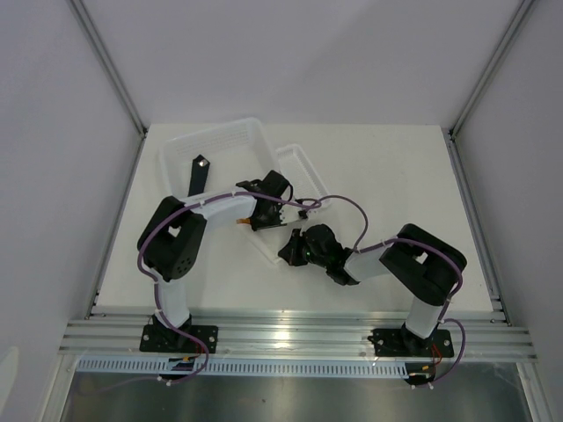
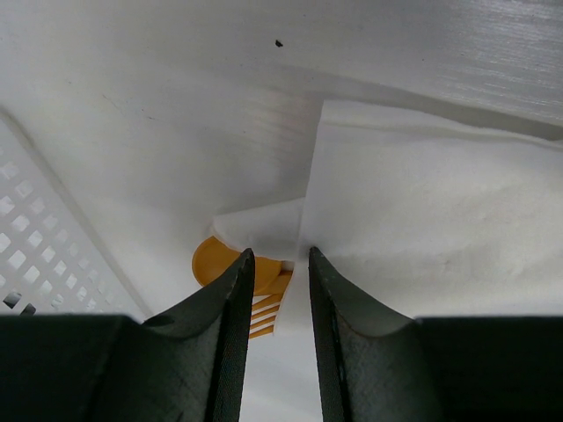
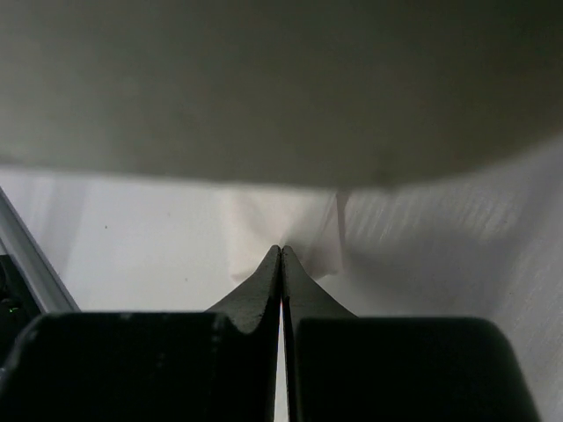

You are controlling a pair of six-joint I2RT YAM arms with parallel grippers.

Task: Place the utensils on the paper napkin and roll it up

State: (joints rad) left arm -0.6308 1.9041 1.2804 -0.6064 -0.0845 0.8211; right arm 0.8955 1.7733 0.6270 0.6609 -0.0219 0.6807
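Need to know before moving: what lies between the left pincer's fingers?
Left wrist view: the orange utensils, fork tines showing, lie in the gap, their upper part covered by the paper napkin.

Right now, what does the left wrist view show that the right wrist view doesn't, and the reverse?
Only the left wrist view: the orange utensils poking out from under the paper napkin, a perforated tray wall, and the left pincer with its jaws apart. Only the right wrist view: the right pincer shut, its tips at a napkin fold; whether it actually pinches the paper is unclear. Both: the white napkin just ahead of the fingertips.
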